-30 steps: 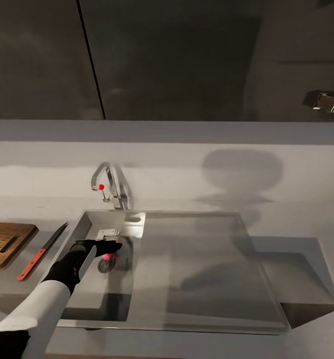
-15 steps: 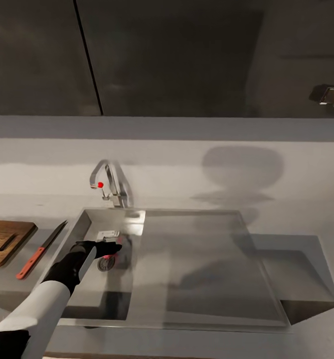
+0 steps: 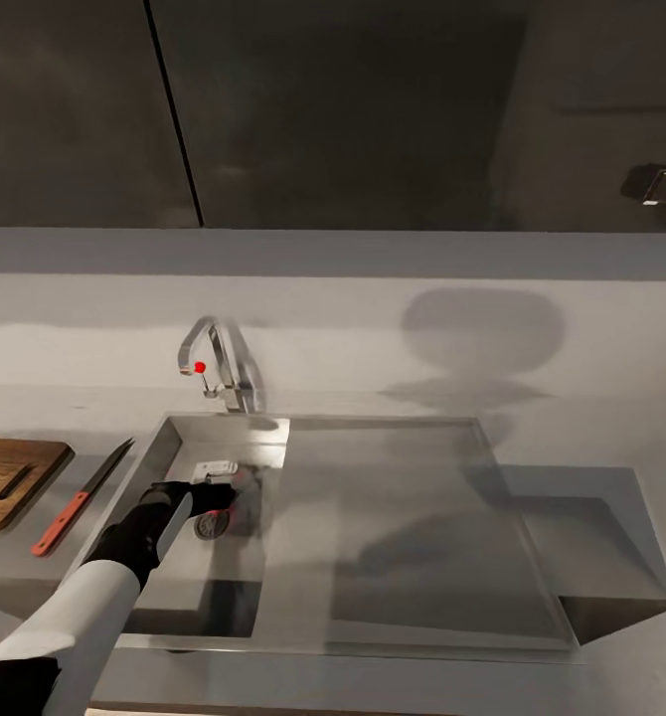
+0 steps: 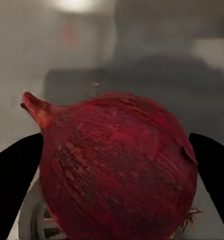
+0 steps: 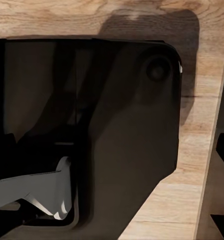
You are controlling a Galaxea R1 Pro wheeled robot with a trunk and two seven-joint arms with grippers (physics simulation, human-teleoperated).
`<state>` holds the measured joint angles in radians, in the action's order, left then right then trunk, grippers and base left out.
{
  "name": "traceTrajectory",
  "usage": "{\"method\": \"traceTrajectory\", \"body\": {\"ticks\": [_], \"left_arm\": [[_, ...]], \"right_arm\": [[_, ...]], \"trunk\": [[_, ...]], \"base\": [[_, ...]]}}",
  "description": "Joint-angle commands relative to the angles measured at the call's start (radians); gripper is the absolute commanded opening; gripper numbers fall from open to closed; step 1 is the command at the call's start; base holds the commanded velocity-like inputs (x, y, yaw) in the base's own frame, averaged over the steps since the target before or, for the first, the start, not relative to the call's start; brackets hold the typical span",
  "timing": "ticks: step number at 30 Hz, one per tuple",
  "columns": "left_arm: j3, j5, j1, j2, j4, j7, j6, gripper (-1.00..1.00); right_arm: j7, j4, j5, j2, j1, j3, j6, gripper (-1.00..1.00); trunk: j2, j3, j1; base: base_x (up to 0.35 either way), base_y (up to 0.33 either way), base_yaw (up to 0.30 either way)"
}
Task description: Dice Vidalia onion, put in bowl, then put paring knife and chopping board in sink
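Dark wall cabinets (image 3: 333, 109) hang above a pale grey backsplash (image 3: 373, 328); a wood-grain surface (image 5: 142, 20) shows.

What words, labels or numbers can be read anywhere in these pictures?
None: no legible text anywhere.
The small pale plate in the sink by the left pincer is too blurred to tell whether it bears writing.
The Vidalia onion, chopping board and paring knife bear no markings.

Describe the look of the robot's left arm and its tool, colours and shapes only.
In the head view the left arm has a smooth white tubular forearm shell, black at the elbow end, joined to a bulky black wrist. The left tool is black with a pale grey strip along its body. In the left wrist view its fingers are plain matte black. No cables or markings show.
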<state>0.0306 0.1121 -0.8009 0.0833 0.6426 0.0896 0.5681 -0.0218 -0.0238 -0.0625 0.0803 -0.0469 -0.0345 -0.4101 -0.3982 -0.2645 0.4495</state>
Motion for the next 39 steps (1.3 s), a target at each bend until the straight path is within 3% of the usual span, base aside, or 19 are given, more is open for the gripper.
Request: {"method": "traceTrajectory", "body": {"ticks": [1,6,14,20,24,30,39], "left_arm": [[0.003,0.008,-0.001,0.001,0.001,-0.002,0.000,-1.00],[0.003,0.008,0.000,0.001,-0.011,-0.002,-0.050,-1.00],[0.002,0.008,-0.001,0.001,-0.004,-0.002,-0.056,-1.00],[0.001,0.008,0.000,0.003,0.119,-0.004,-0.037,-1.00],[0.002,0.008,-0.001,0.003,0.220,-0.005,0.007,-1.00],[0.001,0.008,-0.001,0.004,0.394,-0.005,0.164,-1.00],[0.000,0.008,-0.001,0.004,0.513,-0.005,0.227,-1.00]], "right_arm": [[-0.002,0.001,-0.007,0.000,-0.001,-0.004,-0.003,1.00],[-0.002,0.001,-0.007,0.000,-0.001,-0.004,-0.003,1.00],[-0.002,0.001,-0.005,0.000,-0.001,-0.004,-0.003,1.00],[-0.002,0.001,-0.005,0.001,-0.001,-0.004,-0.003,1.00],[-0.002,0.001,-0.005,0.001,-0.001,-0.004,-0.003,1.00],[-0.003,0.001,-0.006,0.000,-0.001,-0.004,-0.003,1.00],[-0.003,0.001,-0.007,0.000,-0.001,-0.005,-0.003,1.00]], "trunk": [[-0.002,-0.002,0.001],[-0.002,-0.002,0.001],[-0.002,-0.002,0.001],[-0.002,-0.002,0.001],[-0.002,-0.002,0.001],[-0.002,-0.002,0.001],[-0.002,-0.002,0.001]], "base": [[0.000,0.000,0.000],[0.000,0.000,0.000],[0.000,0.000,0.000],[0.000,0.000,0.000],[0.000,0.000,0.000],[0.000,0.000,0.000],[-0.003,0.001,0.000]]}}
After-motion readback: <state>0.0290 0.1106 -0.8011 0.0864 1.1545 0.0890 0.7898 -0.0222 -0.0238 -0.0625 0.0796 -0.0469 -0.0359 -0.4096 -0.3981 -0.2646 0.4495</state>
